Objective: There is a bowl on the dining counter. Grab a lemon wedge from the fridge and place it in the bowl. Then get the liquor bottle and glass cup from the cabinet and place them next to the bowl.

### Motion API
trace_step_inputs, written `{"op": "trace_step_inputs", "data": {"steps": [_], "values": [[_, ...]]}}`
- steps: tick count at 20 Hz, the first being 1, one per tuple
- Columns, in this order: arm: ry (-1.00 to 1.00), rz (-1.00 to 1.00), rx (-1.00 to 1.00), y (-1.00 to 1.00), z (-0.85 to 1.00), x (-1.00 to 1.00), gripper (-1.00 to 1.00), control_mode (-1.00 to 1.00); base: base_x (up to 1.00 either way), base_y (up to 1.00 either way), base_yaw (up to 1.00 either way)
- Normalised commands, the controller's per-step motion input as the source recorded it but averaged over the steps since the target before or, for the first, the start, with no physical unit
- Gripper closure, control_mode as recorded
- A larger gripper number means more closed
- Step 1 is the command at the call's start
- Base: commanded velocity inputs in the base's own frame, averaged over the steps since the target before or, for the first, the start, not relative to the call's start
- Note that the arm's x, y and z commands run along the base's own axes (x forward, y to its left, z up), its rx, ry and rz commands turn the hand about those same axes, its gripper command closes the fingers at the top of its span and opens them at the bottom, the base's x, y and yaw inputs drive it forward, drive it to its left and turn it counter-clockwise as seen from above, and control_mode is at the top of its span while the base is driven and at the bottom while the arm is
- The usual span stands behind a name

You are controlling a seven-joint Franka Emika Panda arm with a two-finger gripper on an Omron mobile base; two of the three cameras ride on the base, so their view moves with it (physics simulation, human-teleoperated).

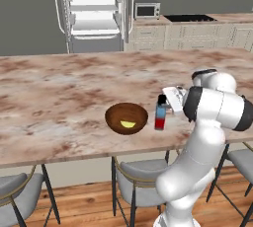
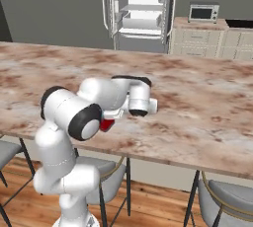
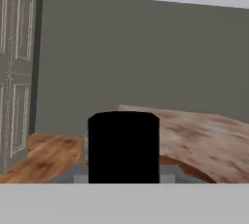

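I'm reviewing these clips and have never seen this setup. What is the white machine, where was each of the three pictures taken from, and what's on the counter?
It is a white robot arm on a drivable base in a rendered kitchen. Two pictures come from cameras on the base, behind the arm to its left and right. The third looks along the hand; the black cap fills its centre. On the dining counter sits the bowl with the lemon wedge inside. Beside it stands the liquor bottle, gripped by the fingers. Behind, the fridge stands open.

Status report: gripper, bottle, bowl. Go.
Gripper shut on bottle, upright on dining counter just right of bowl. Lemon wedge in bowl. Fridge open behind. Nothing in the way.
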Motion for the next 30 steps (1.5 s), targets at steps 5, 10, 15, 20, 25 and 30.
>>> {"op": "trace_step_inputs", "data": {"steps": [5, 10, 15, 20, 25, 30], "values": [[-0.08, 0.03, 0.0, 0.0, -0.15, 0.32, 1.0, -1.0, 0.0, 0.0, 0.0], [-0.04, 0.01, 0.0, 0.0, -0.14, 0.41, 1.0, -1.0, 0.0, 0.0, 0.0], [0.0, 0.0, 0.0, 0.0, -0.19, 0.43, 1.0, -1.0, 0.0, 0.0, 0.0], [0.02, 0.0, 0.0, 0.0, -0.26, 0.43, 1.0, -1.0, 0.0, 0.0, 0.0], [0.05, 0.0, 0.0, 0.03, -0.3, 0.33, 1.0, -1.0, 0.0, 0.0, 0.0], [0.0, 0.0, 0.0, 0.0, -0.4, 0.02, -1.0, -1.0, 0.0, 0.0, 0.0]]}}
